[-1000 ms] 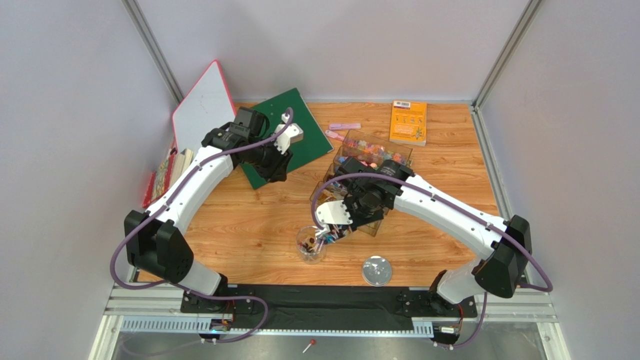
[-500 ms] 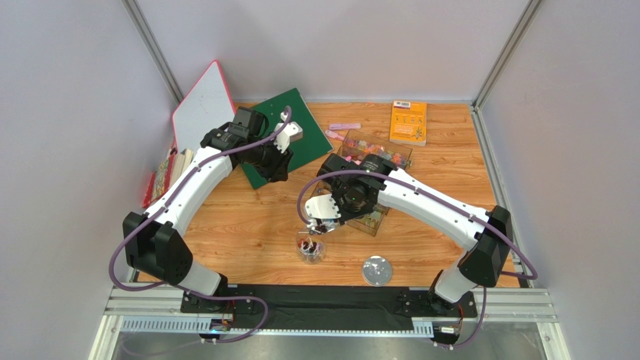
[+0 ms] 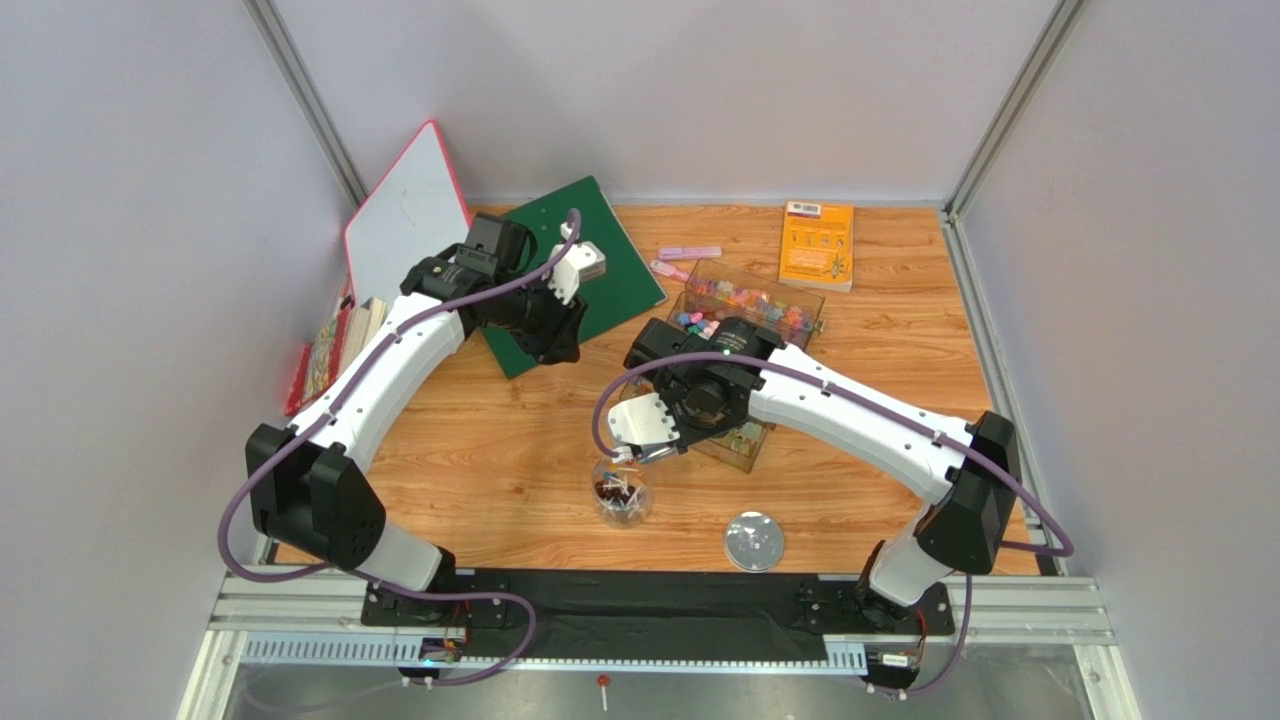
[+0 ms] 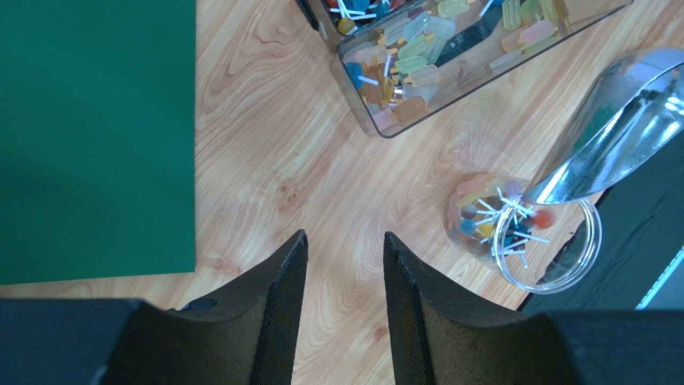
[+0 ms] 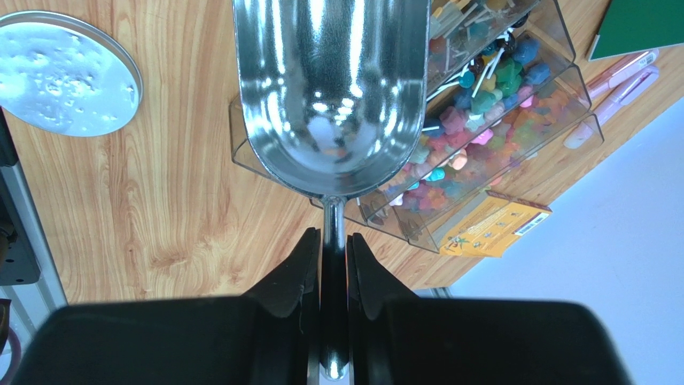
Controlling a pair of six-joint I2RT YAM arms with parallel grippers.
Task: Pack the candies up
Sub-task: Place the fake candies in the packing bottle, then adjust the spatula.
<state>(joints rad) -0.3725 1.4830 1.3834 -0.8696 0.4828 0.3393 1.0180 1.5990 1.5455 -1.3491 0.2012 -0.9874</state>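
Comparing with half a second back: over the wooden table [image 3: 496,450], the right arm has risen slightly; the left arm is unchanged beside the green mat [image 3: 601,240]. Clear compartment box [image 3: 781,300] sits mid-table. Orange booklet [image 3: 818,245] at the far edge, print too small to read. Right gripper [image 5: 332,242] is clenched on the handle of the steel scoop [image 5: 333,88], whose bowl is empty with its tip over the glass jar [image 4: 574,265]. Left gripper [image 4: 345,238] is released, gripping nothing. Round lid [image 3: 753,542] lies near the jar. Candies [image 5: 482,104], tiny and multicoloured, some with white sticks, fill the box and part of the jar.
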